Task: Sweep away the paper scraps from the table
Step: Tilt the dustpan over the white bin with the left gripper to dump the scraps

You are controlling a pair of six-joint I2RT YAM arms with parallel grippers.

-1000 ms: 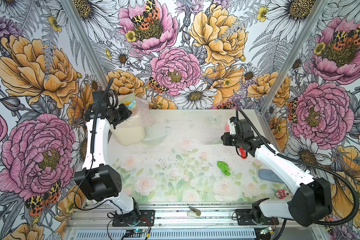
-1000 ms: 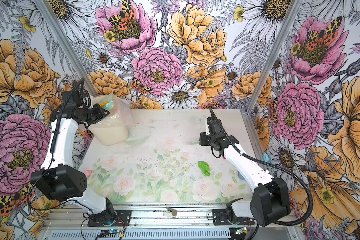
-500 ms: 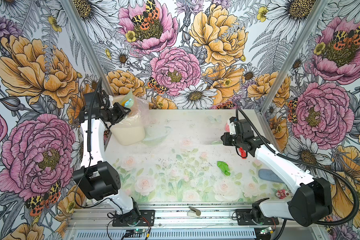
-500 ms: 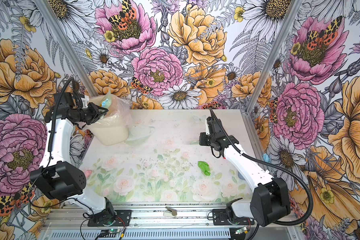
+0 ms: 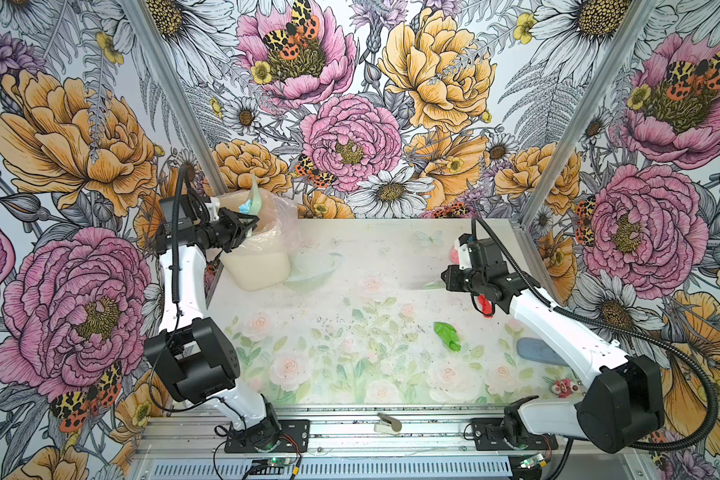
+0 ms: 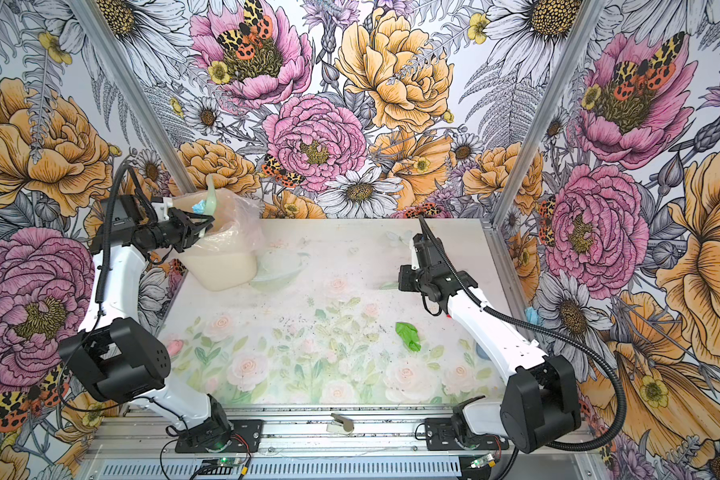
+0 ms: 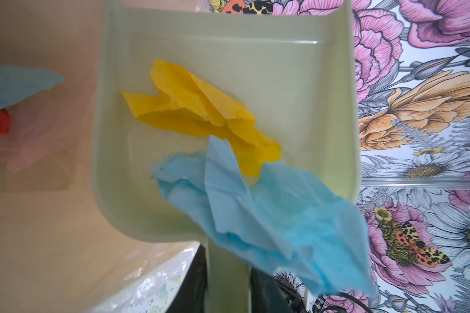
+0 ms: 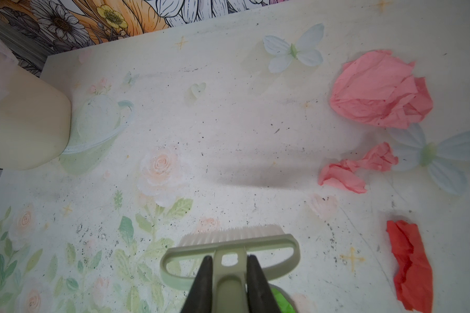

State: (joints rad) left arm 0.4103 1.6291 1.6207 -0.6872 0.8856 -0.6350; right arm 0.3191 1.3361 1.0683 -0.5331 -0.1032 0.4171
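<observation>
In both top views the left gripper (image 5: 248, 224) is clamped on the handle of a pale green dustpan (image 5: 255, 198), which is tipped over the bag-lined bin (image 5: 262, 266) at the far left corner of the tabletop (image 5: 350, 257). A green scrap (image 5: 447, 336) lies right of the middle, and the right gripper (image 6: 400, 283) hovers near the right edge. The left wrist view shows the jaws closed on the dustpan's handle, with a yellow scrap (image 7: 201, 113) inside the pan and a blurred blue scrap (image 7: 269, 211) overhanging its edge by the handle. The right wrist view shows the right jaws gripping a brush (image 8: 228, 241) over the tabletop. A large pink scrap (image 8: 380, 92), a smaller pink scrap (image 8: 356, 169) and a red scrap (image 8: 410, 265) lie apart from it on the tabletop.
</observation>
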